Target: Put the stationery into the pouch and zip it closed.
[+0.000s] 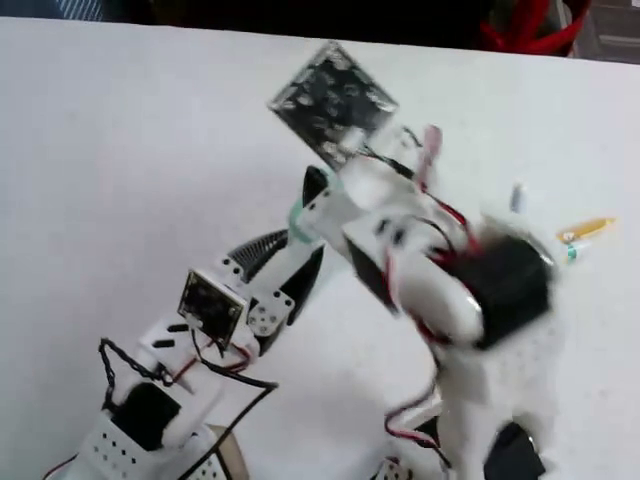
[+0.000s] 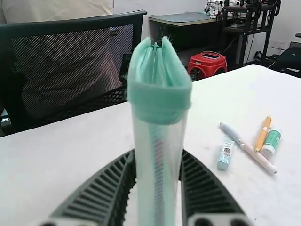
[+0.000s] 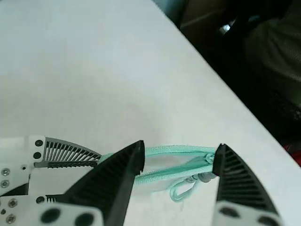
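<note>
Pinching with the left gripper [image 2: 157, 162] a see-through plastic pouch with mint-green zip top [image 2: 157, 94], held upright. Spread wide at the right gripper [image 3: 178, 160], straddling the mint zip edge. Beyond the left gripper, close together on the white table [image 2: 56, 155]: white pen [image 2: 244, 148], orange pen [image 2: 263, 134], small blue tube [image 2: 225, 155], green-and-white stick [image 2: 272, 143]

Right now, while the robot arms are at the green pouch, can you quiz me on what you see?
1. True or false: the left tool is shut on the pouch.
2. Pick one: the orange pen lies A in the pouch, B on the table, C on the floor.
3. Fill the gap: the right tool is ____, one jaw on each side of the zip.
Key: 1 true; 2 B; 3 open.
</note>
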